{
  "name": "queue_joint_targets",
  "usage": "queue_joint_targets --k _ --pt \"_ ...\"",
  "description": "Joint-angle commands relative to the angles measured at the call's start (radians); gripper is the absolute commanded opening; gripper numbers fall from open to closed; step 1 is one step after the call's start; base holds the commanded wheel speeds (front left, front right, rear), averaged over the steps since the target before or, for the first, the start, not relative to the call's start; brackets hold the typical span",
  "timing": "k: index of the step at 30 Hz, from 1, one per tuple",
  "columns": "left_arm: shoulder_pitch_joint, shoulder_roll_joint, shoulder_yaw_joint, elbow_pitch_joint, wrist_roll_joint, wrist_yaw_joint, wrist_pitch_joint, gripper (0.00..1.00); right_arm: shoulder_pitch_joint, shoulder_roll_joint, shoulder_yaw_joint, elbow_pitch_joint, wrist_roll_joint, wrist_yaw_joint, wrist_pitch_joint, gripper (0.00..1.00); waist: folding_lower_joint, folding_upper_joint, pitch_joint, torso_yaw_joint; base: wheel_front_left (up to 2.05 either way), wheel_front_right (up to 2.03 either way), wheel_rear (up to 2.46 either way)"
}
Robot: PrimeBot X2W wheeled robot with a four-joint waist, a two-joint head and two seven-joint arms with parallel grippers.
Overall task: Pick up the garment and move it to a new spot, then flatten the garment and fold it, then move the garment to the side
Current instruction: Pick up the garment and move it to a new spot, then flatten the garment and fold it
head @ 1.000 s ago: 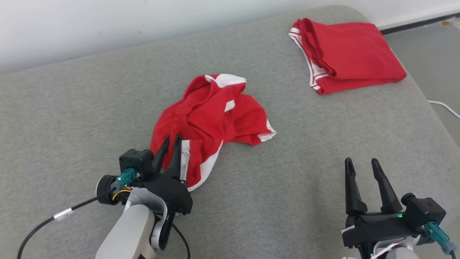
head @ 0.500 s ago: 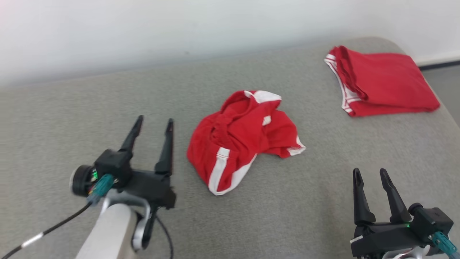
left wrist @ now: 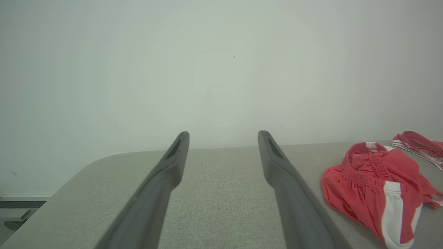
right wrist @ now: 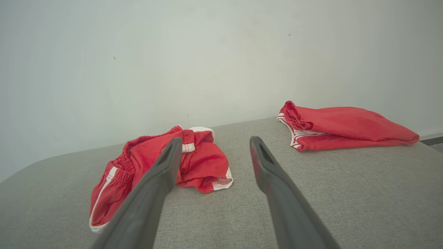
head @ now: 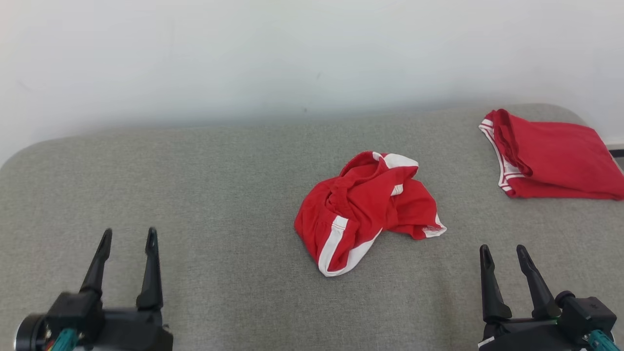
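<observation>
Left end effector (head: 129, 231) sits at the near left of my head view. Its fingers are spread wide and released, with nothing between them and bare grey table (head: 219, 185) beyond. Right end effector (head: 502, 248) sits at the near right, likewise spread and empty. I record both as well apart from any cloth.

Past them, around the middle of the table and nearer the right end effector than the left, lies the crumpled garment (head: 365, 209). It is a pair of red shorts with white side stripes and white hem trim, bunched in a heap, the elastic waistband gathered toward its left side.

Farther back, at the far right corner of the table, a second red garment (head: 555, 161) with white trim lies folded flat, clear of the heap. A plain pale wall (head: 292, 58) stands behind the table.
</observation>
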Motion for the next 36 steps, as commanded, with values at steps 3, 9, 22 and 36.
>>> queue_joint_targets --k 3,9,22,36 --pt "0.087 -0.01 0.036 -0.04 0.01 0.008 -0.003 1.0 0.021 -0.007 0.0 -0.016 -0.003 -0.003 0.006 1.0 0.0001 0.0 -0.023 0.022 0.0 0.0 0.0" --pt "0.167 -0.045 0.086 -0.064 0.037 -0.004 -0.003 1.0 0.039 -0.012 0.007 -0.035 -0.004 -0.003 0.017 1.0 0.0001 0.0 -0.026 0.027 0.0 0.0 0.0" --pt "0.226 -0.123 0.155 -0.066 0.101 -0.037 -0.003 1.0 0.058 -0.008 0.016 -0.052 -0.001 -0.003 0.032 1.0 0.0001 0.0 -0.028 0.028 0.0 0.0 0.0" --pt "0.081 -0.176 0.068 0.003 0.182 -0.124 -0.003 1.0 0.032 -0.003 0.028 -0.038 0.01 -0.003 0.027 1.0 0.0001 0.0 0.003 -0.005 0.0 0.0 0.0"
